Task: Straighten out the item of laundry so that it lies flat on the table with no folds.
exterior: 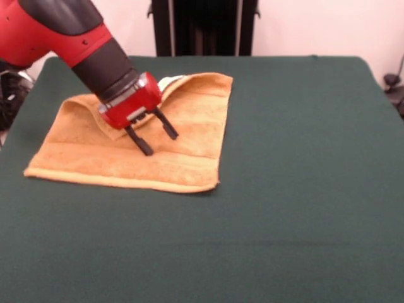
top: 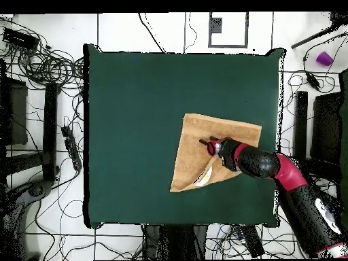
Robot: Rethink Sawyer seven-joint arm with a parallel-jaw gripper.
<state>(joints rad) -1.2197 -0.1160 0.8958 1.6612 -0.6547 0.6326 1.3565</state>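
A wide stretch of bare green cloth fills the near part of the one desk (exterior: 303,208) in the front view. Beyond it, in the left half of the frame, lies a single orange-tan towel (exterior: 82,161), its near edge and near right corner spread flat on the cloth. Over the towel's middle hangs the one red and black arm (exterior: 95,53), reaching down from the upper left. Its hand (exterior: 158,140) points down at the fabric with two dark fingers (exterior: 142,145) set apart, nothing between them; whether the tips touch the towel cannot be told. Behind the hand a flap of towel is folded over on itself, leaving a raised ridge. At the far edge, one small white label (exterior: 169,83) peeks out beside the arm's wrist.

Seen from overhead, the towel lies toward the desk's right side, one corner turned over to show a pale underside.
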